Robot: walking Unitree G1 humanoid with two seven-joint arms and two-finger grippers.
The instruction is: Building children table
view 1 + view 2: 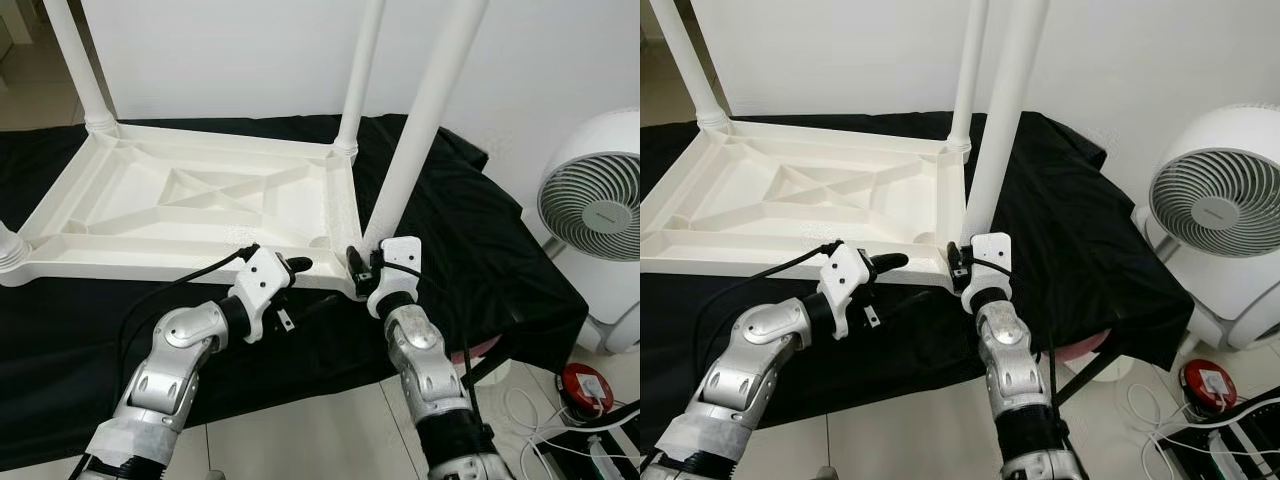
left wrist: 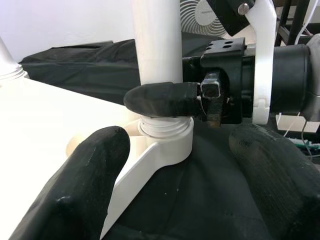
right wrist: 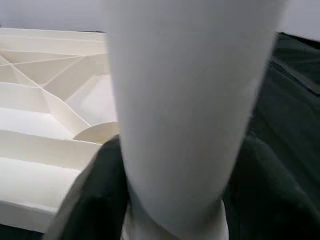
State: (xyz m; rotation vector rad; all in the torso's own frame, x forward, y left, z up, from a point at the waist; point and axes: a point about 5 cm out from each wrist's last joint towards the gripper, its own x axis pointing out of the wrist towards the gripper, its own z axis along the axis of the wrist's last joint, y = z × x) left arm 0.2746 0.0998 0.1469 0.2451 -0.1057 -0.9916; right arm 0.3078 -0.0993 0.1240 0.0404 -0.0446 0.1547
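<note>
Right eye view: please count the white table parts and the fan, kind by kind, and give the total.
White round plastic table legs, upright: 3, the nearest held by the right gripper
White ribbed plastic tabletop, upside down: 1
White round electric fan: 1
Total: 5

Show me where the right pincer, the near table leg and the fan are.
right pincer [image 1: 366, 262]: left eye view, between its fingertips at the leg's base.
near table leg [image 1: 425, 120]: left eye view, middle of the white shaft.
fan [image 1: 592, 205]: left eye view, centre of the grille.
</note>
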